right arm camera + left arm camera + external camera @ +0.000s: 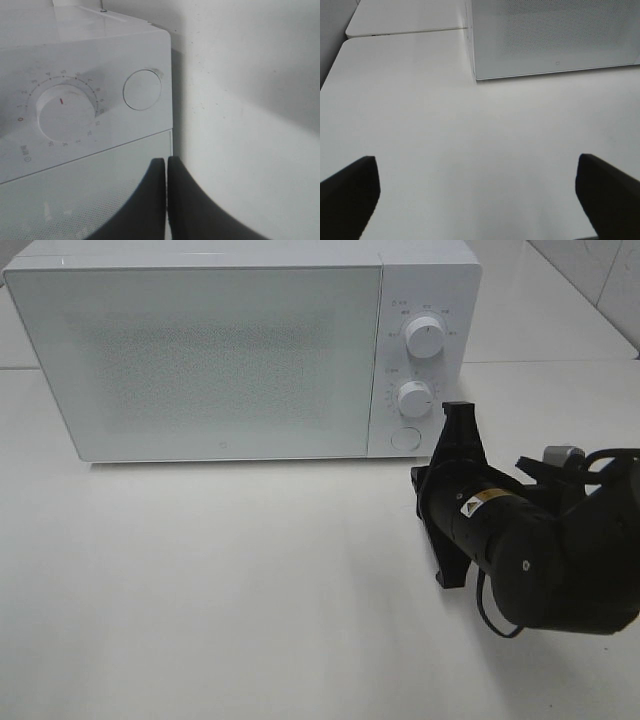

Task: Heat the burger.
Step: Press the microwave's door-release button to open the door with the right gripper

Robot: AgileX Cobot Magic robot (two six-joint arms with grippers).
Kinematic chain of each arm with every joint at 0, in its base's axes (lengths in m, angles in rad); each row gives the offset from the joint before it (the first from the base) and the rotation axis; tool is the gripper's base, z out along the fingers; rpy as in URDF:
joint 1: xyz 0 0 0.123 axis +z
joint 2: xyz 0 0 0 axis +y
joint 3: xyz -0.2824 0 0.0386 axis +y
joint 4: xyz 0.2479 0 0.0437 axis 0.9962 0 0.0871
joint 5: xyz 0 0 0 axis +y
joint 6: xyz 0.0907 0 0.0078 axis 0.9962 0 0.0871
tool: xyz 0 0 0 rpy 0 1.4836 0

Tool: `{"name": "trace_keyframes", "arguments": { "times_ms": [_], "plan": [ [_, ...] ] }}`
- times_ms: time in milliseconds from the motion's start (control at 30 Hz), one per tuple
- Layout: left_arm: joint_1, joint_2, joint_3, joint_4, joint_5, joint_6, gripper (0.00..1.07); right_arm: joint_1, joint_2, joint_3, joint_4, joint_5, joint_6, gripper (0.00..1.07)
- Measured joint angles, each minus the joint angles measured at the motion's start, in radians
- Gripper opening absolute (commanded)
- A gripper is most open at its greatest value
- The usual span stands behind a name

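Note:
The burger is not visible in any view. The white microwave (200,350) stands at the back of the table with its door closed; it also shows in the left wrist view (550,35) and the right wrist view (75,50). My right gripper (458,408) is shut and empty, its tips just in front of the control panel, near the round button (404,438). In the right wrist view the shut fingertips (166,161) are close in front of the button (142,90) and the lower dial (65,112). My left gripper (476,160) is open and empty above the table, left of the microwave's front.
The white table (200,590) stretches in front of the microwave. The panel has an upper dial (424,339) and a lower dial (414,398). A second white tabletop (405,17) adjoins behind. The right arm's black body (540,550) fills the right side.

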State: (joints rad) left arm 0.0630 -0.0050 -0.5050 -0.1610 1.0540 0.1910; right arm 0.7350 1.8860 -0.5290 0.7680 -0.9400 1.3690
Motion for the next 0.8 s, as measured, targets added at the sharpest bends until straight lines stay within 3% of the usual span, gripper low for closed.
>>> {"name": "trace_keyframes", "arguments": {
  "times_ms": [300,800],
  "plan": [
    [0.000,0.000,0.000,0.000,0.000,0.000,1.00,-0.098,0.063,-0.107,-0.082,0.036,0.015,0.00],
    [0.000,0.000,0.000,0.000,0.000,0.000,1.00,-0.172,0.149,-0.214,-0.139,0.078,0.016,0.00]
  ]
}}
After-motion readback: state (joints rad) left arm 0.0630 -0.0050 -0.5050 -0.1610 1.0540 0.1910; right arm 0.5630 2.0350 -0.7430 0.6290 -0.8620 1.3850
